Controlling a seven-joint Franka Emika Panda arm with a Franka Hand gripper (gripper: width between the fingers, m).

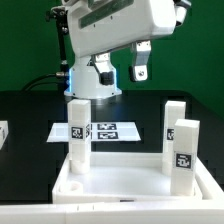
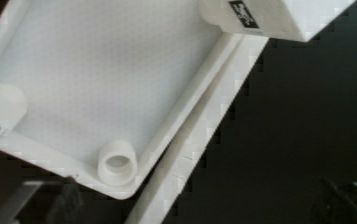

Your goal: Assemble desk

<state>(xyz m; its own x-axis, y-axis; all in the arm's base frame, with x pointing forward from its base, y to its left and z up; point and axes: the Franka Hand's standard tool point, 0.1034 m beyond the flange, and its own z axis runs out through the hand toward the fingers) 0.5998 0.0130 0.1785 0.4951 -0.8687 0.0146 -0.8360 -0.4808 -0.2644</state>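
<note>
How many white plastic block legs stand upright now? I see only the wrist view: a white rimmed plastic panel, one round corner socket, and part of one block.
Observer: Three white block legs stand upright. One is at the exterior view's left, and two are at its right, at the flat white rimmed panel.
Operator: Is any part being carried?
Observer: No. The two-finger gripper hangs open and empty above the table, touching nothing.
Operator: What lies behind the panel?
Observer: The thin white marker board lies flat on the black table, between the left leg and the right legs.
</note>
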